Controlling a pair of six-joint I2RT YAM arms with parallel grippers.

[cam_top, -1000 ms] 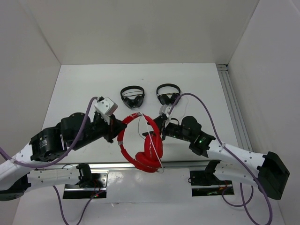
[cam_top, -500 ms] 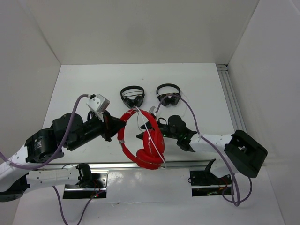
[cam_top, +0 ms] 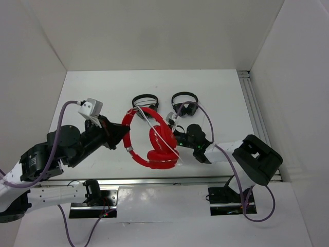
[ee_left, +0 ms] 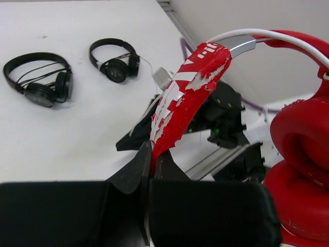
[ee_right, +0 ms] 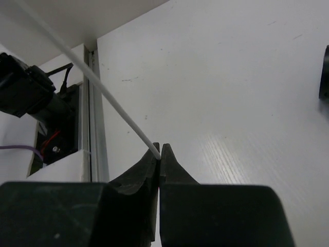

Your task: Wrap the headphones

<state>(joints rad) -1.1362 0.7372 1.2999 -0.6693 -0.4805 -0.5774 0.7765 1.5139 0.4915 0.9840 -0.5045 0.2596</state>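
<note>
The red headphones (cam_top: 160, 140) hang above the table, headband up and both padded cups (ee_left: 302, 135) stacked low. My left gripper (cam_top: 125, 135) is shut on the worn, peeling headband (ee_left: 186, 93), its tips (ee_left: 152, 154) pinching the band's left side. The thin white cable (cam_top: 163, 135) crosses the cups. Just right of the cups, my right gripper (cam_top: 175, 133) is shut on that cable (ee_right: 97, 85), which runs taut up and left from its tips (ee_right: 160, 150).
Two small black headphones (cam_top: 145, 104) (cam_top: 185, 104) lie on the table behind the red pair; the left one is partly covered by the headband. An aluminium rail (cam_top: 255, 121) runs along the right edge and another (ee_right: 97, 128) along the front. White walls enclose the table.
The right gripper has closed on the white cable. The left arm has carried the headphones up and to the left, and the right arm has folded in close beside the cups.
</note>
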